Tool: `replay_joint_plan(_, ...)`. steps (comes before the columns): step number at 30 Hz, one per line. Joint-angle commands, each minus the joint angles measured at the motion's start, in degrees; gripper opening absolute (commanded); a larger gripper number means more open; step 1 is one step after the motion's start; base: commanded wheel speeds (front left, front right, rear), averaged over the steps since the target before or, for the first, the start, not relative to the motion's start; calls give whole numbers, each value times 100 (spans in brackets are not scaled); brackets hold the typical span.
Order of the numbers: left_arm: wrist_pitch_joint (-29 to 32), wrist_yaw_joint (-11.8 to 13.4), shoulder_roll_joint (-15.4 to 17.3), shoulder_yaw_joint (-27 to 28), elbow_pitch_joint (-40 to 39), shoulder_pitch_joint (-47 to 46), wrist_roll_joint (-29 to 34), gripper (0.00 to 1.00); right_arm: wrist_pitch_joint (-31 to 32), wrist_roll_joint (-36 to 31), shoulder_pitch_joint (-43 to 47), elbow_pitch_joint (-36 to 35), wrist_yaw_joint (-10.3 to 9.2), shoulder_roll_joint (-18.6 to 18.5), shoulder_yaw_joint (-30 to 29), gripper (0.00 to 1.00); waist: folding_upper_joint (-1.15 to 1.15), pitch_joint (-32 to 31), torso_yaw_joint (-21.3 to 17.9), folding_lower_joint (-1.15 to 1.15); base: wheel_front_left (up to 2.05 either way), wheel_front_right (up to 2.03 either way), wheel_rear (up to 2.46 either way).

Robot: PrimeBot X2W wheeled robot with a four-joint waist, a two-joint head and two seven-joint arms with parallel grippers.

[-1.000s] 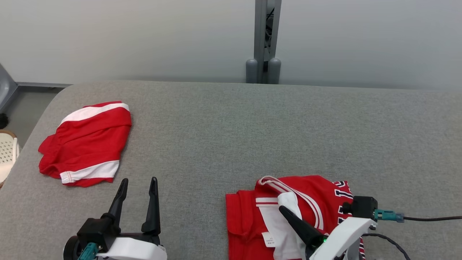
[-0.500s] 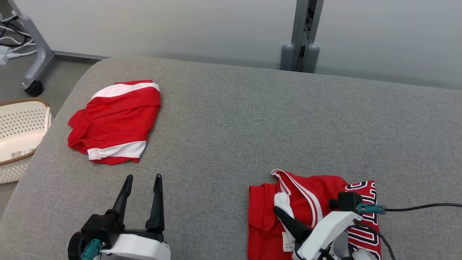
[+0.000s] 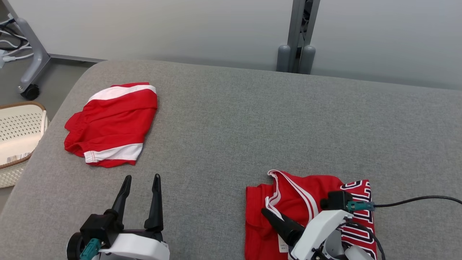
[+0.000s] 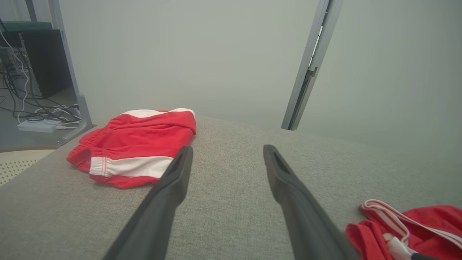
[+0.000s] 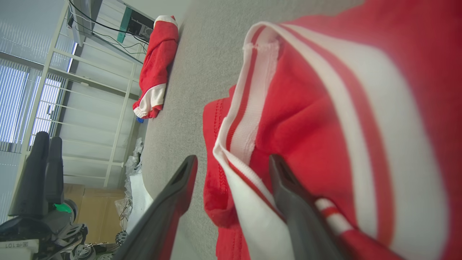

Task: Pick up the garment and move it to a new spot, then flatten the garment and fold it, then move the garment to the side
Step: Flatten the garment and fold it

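Garment (image 3: 299, 195) under right gripper (image 5: 232, 160), spread astride its trim; second red garment (image 3: 112, 122) far left; left gripper (image 3: 141, 177) also spread, empty.

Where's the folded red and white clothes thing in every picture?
Head view: folded red garment upper left.
Left wrist view: folded red garment left of middle.
Right wrist view: folded red garment top left.
Shared landmark: the red jersey with striped collar.
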Motion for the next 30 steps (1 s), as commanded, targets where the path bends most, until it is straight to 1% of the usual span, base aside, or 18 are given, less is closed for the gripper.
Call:
replay_joint_plan(1, -17, 5, 20, 27, 12, -79, 27, 100, 39, -33, -43, 15, 13, -43, 8, 100, 0, -33, -35, 0, 0, 0, 0)
replay_joint_plan(7, -18, -26, 19, 136, 16, 15, 107, 100, 354, -339, 21, -229, 13, -43, 38, 100, 0, -205, -219, 0, 0, 0, 0)
replay_joint_plan(12, -17, -26, 20, 217, -14, 122, 175, 100, 785, -867, 165, -647, 13, -43, -276, 100, 0, -389, -419, 0, 0, 0, 0)
replay_joint_plan(16, -17, -32, 18, 260, -48, 181, 203, 100, 1262, -1378, 272, -1259, 13, -43, -721, 100, 0, -516, -577, 0, 0, 0, 0)
replay_joint_plan(21, -17, -67, 18, 310, -89, 214, 229, 100, 1686, -2156, 445, -2336, 12, -42, -1437, 100, 0, -626, -748, 0, 0, 0, 0)
replay_joint_plan(23, -17, -73, 19, 319, -117, 196, 226, 100, 1721, -2414, 515, -2748, 13, -40, -1726, 100, 0, -637, -811, 0, 0, 0, 0)
replay_joint_plan(25, -17, -72, 18, 326, -149, 179, 179, 100, 1630, -2835, 508, -3109, 13, -39, -1960, 100, 0, -626, -879, 0, 0, 0, 0)
replay_joint_plan(27, -18, -62, 20, 324, -193, 150, 146, 100, 1454, -3345, 521, -3379, 12, -40, -2183, 100, 0, -598, -944, 0, 0, 0, 0)
replay_joint_plan(30, -18, -70, 19, 334, -245, 96, 123, 100, 1030, -4157, 572, -3645, 12, -46, -2381, 100, 0, -539, -1037, 0, 0, 0, 0)
